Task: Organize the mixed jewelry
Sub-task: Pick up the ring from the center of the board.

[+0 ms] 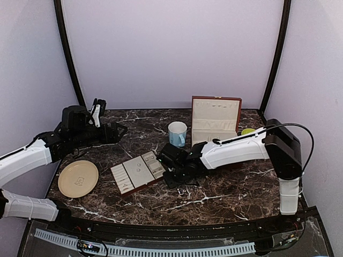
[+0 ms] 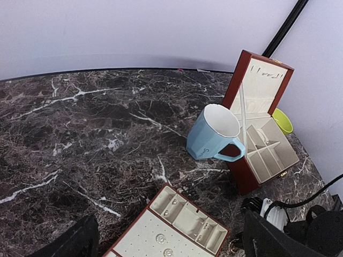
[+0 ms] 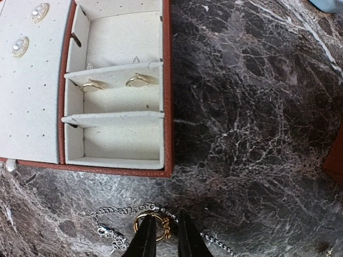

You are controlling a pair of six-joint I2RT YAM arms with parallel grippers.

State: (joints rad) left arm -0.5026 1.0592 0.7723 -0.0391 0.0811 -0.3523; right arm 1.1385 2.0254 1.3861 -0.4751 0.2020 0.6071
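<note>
In the right wrist view a gold ring (image 3: 154, 214) with a small knot lies on the dark marble beside a fine silvery chain (image 3: 122, 210). My right gripper (image 3: 166, 238) points down at them. Its jaws stand a narrow gap apart, with the ring's knotted side in that gap and not pinched. Just beyond lies the cream slotted tray (image 3: 168, 107); one slot holds two gold rings (image 3: 139, 80) and the flat panel holds studs (image 3: 20, 46). From above, the right gripper (image 1: 180, 180) sits at the tray's (image 1: 131, 174) right end. My left gripper (image 1: 119, 130) hovers wide open and holds nothing, its fingers (image 2: 69, 241) well clear of the tray (image 2: 187, 219).
A blue mug (image 1: 177, 133) stands behind the tray. The red-brown box (image 1: 215, 120) is open at the back right, with a small green bowl (image 1: 247, 131) beside it. A tan plate (image 1: 78, 178) lies at the front left.
</note>
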